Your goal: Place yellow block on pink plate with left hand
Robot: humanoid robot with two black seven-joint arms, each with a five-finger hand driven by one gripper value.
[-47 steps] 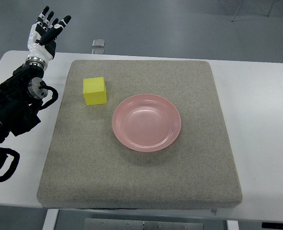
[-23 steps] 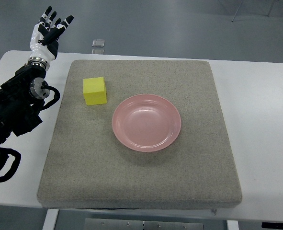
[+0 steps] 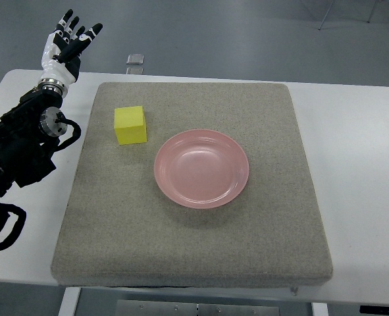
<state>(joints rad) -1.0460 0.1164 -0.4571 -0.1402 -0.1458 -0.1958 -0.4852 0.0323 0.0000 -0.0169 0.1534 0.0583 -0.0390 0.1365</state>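
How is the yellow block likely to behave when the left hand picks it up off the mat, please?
The yellow block has flat faces and square edges, so it should sit still, not roll. Its matte, foam-like look suggests it is light and perhaps slightly squashy. The left hand, fingers spread, is clear of it.

Yellow block (image 3: 130, 124) sits beside pink plate (image 3: 201, 168) — left hand (image 3: 64, 47) spread, well apart.

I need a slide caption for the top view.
Open left robot hand raised beside mat; yellow block lies left of pink plate.
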